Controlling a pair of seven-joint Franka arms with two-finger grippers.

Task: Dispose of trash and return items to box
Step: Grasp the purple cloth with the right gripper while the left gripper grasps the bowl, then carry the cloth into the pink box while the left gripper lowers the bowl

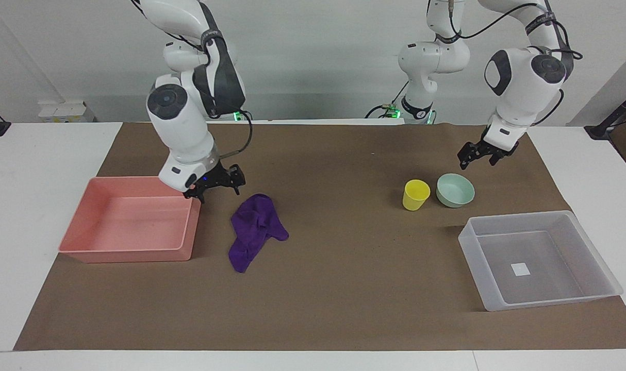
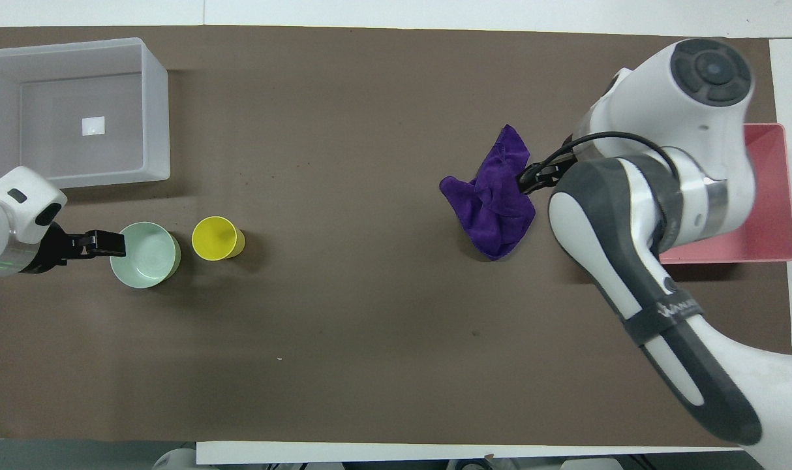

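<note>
The worktop [image 1: 34, 232] carries one brown mat [image 1: 344, 288], which stops short of the white edges at both ends. The widest open area of mat lies between the purple cloth rag [image 1: 255, 230] and the yellow cup [image 1: 415, 194], and along the edge nearest the robots.

One pink tray [image 1: 94, 247] sits at the right arm's end of the worktop. One clear plastic tub [image 1: 591, 247] with a white square on its base sits at the left arm's end. Both containers hold nothing.

One rag lies crumpled on the mat just beside the tray. One mint-green bowl [image 1: 455, 190] and one cup stand just beside each other, nearer to the robots than the tub.

The right hand [image 1: 215, 186] hangs over the mat between tray corner and rag, fingers parted, holding nothing; it is clear of the rag. The left hand [image 1: 479, 152] hangs over the mat near the bowl, holding nothing; it is fully open.
</note>
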